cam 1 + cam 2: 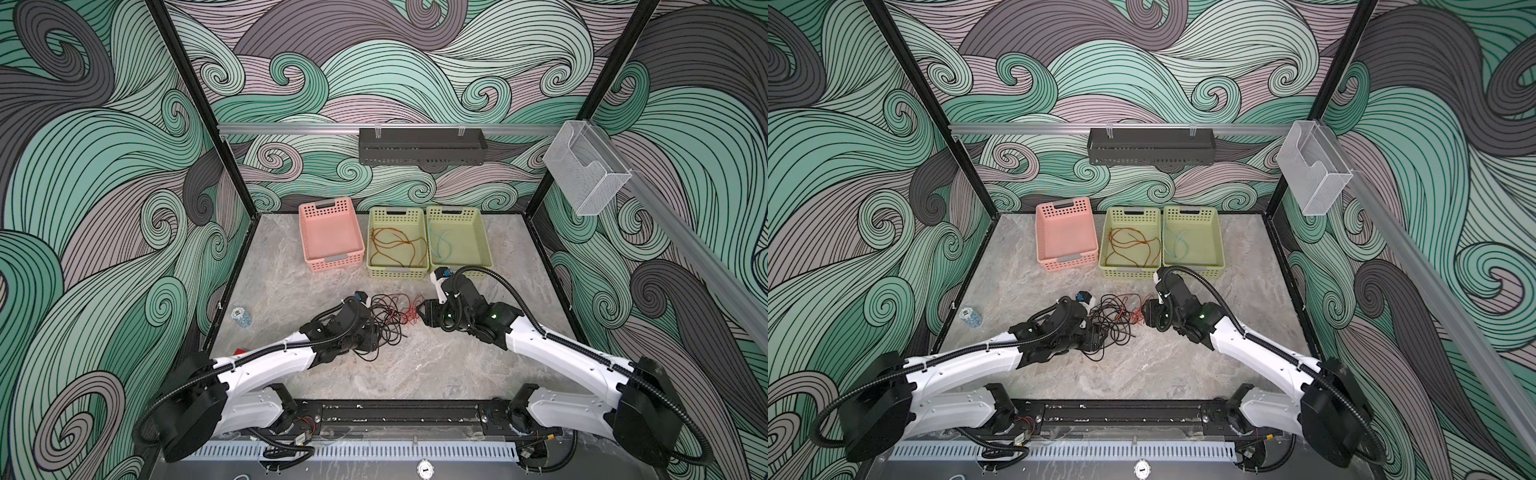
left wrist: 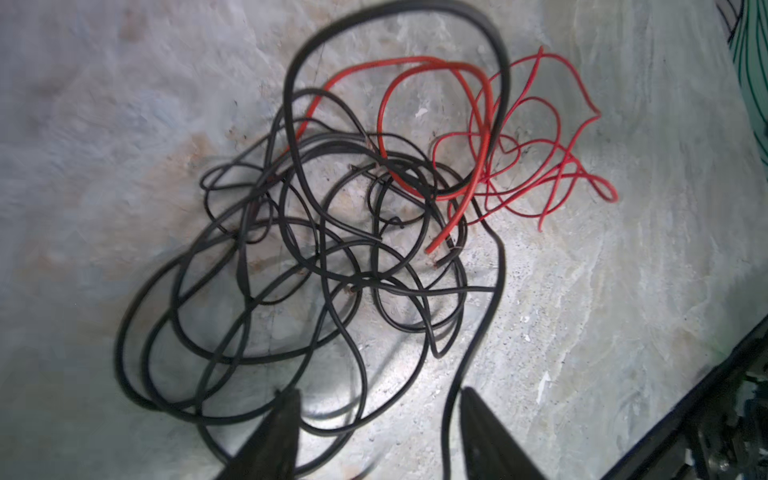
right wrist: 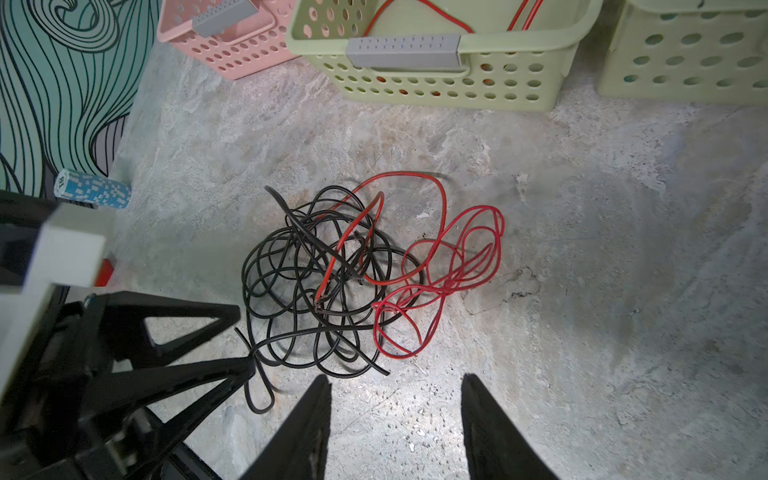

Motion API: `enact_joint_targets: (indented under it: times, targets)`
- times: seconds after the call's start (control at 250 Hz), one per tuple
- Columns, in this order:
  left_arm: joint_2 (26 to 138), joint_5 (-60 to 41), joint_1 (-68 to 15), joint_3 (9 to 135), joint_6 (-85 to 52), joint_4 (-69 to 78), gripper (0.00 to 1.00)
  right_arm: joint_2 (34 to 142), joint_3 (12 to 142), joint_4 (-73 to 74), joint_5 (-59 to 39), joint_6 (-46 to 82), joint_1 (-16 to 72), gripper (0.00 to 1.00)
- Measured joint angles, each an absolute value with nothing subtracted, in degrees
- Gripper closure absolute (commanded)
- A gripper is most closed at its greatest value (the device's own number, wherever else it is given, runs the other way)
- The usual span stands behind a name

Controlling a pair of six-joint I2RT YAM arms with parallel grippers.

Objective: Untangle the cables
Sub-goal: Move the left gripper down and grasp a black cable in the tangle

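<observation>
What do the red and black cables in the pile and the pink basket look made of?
Red cables: thin wire in a smooth, slightly glossy red sheath, probably soft plastic or silicone, since they lie in limp loops.
Black cables: the same build, with a duller black sheath.
Pink basket: matte moulded plastic, judging by the regular punched holes and rounded rim.

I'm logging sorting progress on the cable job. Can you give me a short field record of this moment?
tangle: black and red cables intertwined, mid-table
left gripper: open, at the black strands
right gripper: open, empty, facing the red side
pink basket: empty
middle green basket: orange-brown cable
right green basket: short teal piece
</observation>
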State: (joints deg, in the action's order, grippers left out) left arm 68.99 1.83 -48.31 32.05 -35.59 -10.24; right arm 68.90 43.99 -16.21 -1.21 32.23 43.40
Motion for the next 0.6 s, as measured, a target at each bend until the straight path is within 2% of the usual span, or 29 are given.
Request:
enact_joint_targets:
  times: [0.052,0.14,0.272,0.599]
  targets:
    - [70.4,1.5,-48.7,32.4,-35.7,-9.7,0.67,68.9,43.9,-16.1,-1.2,32.7,43.5,0.5]
    - [71.2,1.0,-49.3,33.1,-35.9,-9.8,0.77,68.9,43.9,-16.1,-1.2,33.3,43.5,0.5]
    - [69.9,1.1,-50.0,34.6,-35.9,-10.7,1.0,68.9,43.9,-16.1,-1.1,33.3,43.5,0.5]
    - [54.5,5.1,-50.2,42.8,-34.5,-21.0,1.0,68.2,42.8,-15.3,-0.6,33.0,43.5,0.5]
